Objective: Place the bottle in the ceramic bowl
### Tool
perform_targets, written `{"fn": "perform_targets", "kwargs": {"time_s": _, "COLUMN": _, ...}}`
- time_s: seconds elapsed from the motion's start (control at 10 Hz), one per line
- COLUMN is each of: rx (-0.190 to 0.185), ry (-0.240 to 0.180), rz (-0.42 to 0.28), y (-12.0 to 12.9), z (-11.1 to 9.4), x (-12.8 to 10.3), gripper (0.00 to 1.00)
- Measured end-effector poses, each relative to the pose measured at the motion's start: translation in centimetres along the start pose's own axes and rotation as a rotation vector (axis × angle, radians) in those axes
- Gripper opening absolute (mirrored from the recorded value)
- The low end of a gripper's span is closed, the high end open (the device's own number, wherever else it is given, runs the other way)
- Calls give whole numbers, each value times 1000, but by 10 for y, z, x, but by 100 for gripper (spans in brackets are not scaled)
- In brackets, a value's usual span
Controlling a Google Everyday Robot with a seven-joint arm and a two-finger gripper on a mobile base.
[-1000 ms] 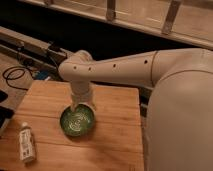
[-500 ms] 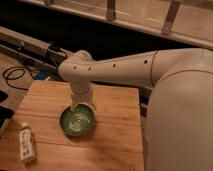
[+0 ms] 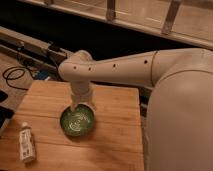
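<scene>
Pale wood planks form the tabletop (image 3: 117,132) that carries both things. The white arm (image 3: 117,70) reaches across from the right and bends down at its wrist, so the jaws hang over the ceramic bowl (image 3: 77,122). They are part open, but I cannot tell whether they touch the rim. Nothing shows in them. The bowl, glossy dark green with pale swirls inside, sits directly below the jaws and slightly nearer the camera. The bottle (image 3: 26,144) lies flat on the tabletop, well apart from the jaws, to their left as seen and nearer the camera. Its cap points away from the camera. Beyond the jaws, past the tabletop's far left corner, dark cables (image 3: 15,75) lie on the floor.
</scene>
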Motion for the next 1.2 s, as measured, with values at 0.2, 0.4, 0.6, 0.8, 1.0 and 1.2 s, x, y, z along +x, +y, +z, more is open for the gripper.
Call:
{"fn": "perform_targets", "kwargs": {"time_s": 0.2, "rx": 0, "ry": 0, "rz": 0, "y": 0, "z": 0, "x": 0, "gripper": 65}}
{"fn": "perform_targets", "kwargs": {"time_s": 0.4, "rx": 3, "ry": -2, "rz": -2, "y": -1, "z": 0, "x": 0, "gripper": 65}}
{"fn": "perform_targets", "kwargs": {"time_s": 0.6, "rx": -4, "ry": -58, "rz": -22, "y": 5, "z": -8, "x": -2, "gripper": 65}}
{"fn": "perform_targets", "kwargs": {"time_s": 0.8, "rx": -23, "ry": -156, "rz": -62, "y": 33, "z": -31, "x": -5, "gripper": 65}}
{"fn": "perform_targets", "kwargs": {"time_s": 1.0, "rx": -36, "ry": -207, "rz": -117, "y": 83, "z": -44, "x": -12, "gripper": 65}}
{"fn": "perform_targets", "kwargs": {"time_s": 1.2, "rx": -33, "ry": -212, "rz": -168, "y": 130, "z": -39, "x": -10, "gripper": 65}}
